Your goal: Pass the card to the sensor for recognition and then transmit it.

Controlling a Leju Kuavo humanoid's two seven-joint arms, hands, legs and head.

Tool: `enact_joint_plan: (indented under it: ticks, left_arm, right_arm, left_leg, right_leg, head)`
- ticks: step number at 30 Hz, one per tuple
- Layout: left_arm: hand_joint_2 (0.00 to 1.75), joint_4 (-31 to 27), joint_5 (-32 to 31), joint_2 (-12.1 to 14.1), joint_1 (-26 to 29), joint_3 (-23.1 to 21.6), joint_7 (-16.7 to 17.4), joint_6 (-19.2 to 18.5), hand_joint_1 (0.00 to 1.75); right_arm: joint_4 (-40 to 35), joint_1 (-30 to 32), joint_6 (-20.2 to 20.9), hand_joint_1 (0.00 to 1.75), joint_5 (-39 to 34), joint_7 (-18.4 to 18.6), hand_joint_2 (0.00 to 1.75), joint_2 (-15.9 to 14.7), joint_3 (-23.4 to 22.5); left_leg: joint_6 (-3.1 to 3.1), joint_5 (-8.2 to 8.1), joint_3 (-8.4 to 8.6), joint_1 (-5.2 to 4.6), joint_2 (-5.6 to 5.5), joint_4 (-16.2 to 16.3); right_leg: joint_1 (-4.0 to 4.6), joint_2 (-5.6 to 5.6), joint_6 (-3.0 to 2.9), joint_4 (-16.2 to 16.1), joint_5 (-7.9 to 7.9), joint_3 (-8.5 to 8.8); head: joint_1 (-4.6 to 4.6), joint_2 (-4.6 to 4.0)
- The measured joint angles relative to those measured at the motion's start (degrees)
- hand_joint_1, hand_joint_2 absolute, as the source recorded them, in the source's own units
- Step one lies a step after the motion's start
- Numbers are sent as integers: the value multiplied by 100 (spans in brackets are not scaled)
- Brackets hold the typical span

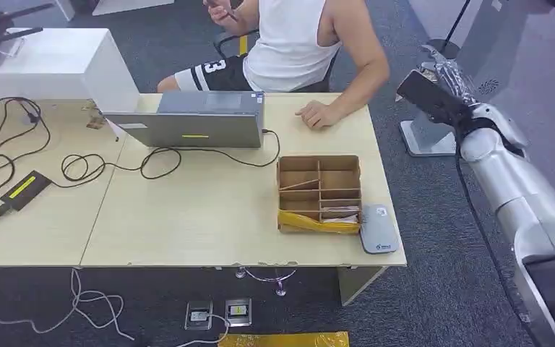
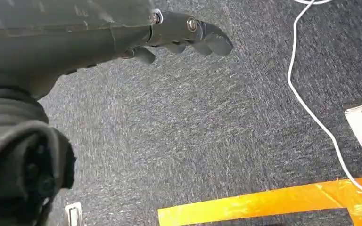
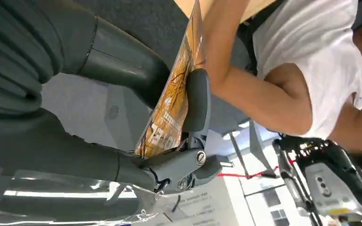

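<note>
A long pale wooden table [image 1: 188,217] spans the scene, with a person in a white sleeveless top [image 1: 289,43] seated at its far side, one hand [image 1: 318,114] resting flat on the tabletop. A white box [image 1: 50,65] stands at the far left, and a grey laptop [image 1: 195,119] sits near the far edge, with black cables [image 1: 14,144] trailing across the left half. On the right part of the table stands a brown divided cardboard box [image 1: 319,191], its near face wrapped in yellow tape; just beside its right near corner lies the grey sensor pad [image 1: 378,228].

The right hand [image 1: 441,97] is raised off the table's right end, well apart from the sensor, and holds the card [image 3: 172,103] (orange and brown print, seen edge-on in the right wrist view) pinched between thumb and fingers [image 3: 197,101]. The left hand [image 2: 184,33] hangs over grey carpet, fingers nearly straight, holding nothing; a white cable [image 2: 311,108] and orange floor tape [image 2: 264,205] lie below it.
</note>
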Motion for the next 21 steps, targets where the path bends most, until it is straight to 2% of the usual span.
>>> enact_joint_plan:
  ticks: [10, 21]
  left_arm:
    - [0, 2, 83, -17, 19, 4, 44, 50, 0]
    - [0, 2, 138, -31, 35, 4, 94, 48, 0]
  right_arm:
    - [-935, 1106, 321, 175, -148, 273, 175, -557, -457]
    - [-1821, 2155, 686, 175, 55, 584, 175, -900, -793]
  left_leg:
    - [-2, -3, -1, 0, 1, -1]
    - [-2, -3, -3, 0, 0, -1]
  right_leg:
    - [0, 1, 0, 0, 0, 0]
    - [0, 1, 0, 0, 0, 1]
  head:
    - [0, 0]
    - [0, 0]
